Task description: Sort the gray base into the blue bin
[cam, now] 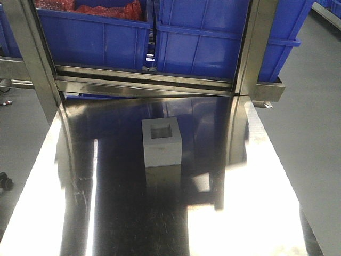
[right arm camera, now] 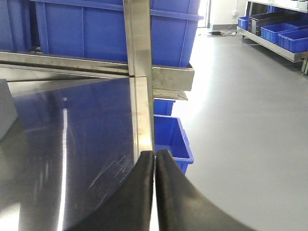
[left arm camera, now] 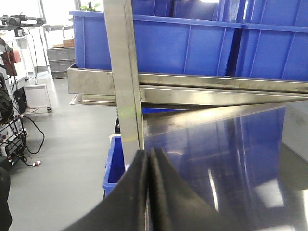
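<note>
Over on the left, black cables trail across the grey floor. The left gripper hangs by the left edge of the shiny stainless-steel table. Its two curved black fingers are pressed flat together with nothing between them. Just ahead of it a steel upright post rises from the table's far corner.

Behind that post, on a raised steel shelf rail, sits a deep rectangular blue bin of bright smooth plastic, with something red and crumpled showing inside.

In the middle of the table stands the matte, cube-like gray block. It is upright, its shallow square recess faces up, and it is well clear of both grippers and the shelf.

To the right on the same rail, touching the first, is a second blue bin, its inside out of sight. I cannot tell which one is meant for the block.

The right gripper hangs at the table's right edge. Its black fingers are likewise closed on each other and hold nothing. Below and beyond it, a smaller blue crate rests on the floor.
</note>
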{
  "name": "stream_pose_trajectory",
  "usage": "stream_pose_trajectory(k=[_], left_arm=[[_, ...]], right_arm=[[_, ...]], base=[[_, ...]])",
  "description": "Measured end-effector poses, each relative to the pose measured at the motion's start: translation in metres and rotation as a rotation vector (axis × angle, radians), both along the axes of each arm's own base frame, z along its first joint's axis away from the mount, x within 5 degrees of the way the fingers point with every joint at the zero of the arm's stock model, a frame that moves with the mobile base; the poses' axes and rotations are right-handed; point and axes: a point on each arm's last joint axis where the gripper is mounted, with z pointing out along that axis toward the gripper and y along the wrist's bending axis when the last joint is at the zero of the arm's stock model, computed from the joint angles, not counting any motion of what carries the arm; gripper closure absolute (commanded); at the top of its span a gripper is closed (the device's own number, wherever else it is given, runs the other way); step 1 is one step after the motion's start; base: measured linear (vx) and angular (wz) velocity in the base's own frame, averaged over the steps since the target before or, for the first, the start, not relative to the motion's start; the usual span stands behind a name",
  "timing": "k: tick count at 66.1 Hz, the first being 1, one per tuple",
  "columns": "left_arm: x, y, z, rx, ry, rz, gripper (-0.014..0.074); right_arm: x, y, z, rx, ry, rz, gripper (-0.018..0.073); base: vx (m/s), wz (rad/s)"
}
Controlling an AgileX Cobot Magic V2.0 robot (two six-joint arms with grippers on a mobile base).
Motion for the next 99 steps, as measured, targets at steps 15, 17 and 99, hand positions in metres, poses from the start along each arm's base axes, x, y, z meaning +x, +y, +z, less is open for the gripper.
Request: stream_pose_trajectory(k=[15,17,99], left_arm=[[0.0,0.0,0.0,0.0,0.0,0.0,0.0603],[0.0,0.0,0.0,0.0,0.0,0.0,0.0603],[0.0,0.0,0.0015,0.001,-0.017,0.0,0.0603]], right_arm=[[0.0,0.0,0.0,0.0,0.0,0.0,0.0564],[0.0,0.0,0.0,0.0,0.0,0.0,0.0564],[0.0,0.0,0.0,0.0,0.0,0.0,0.0564]], base=[[0.0,0.0],[0.0,0.0],[0.0,0.0]])
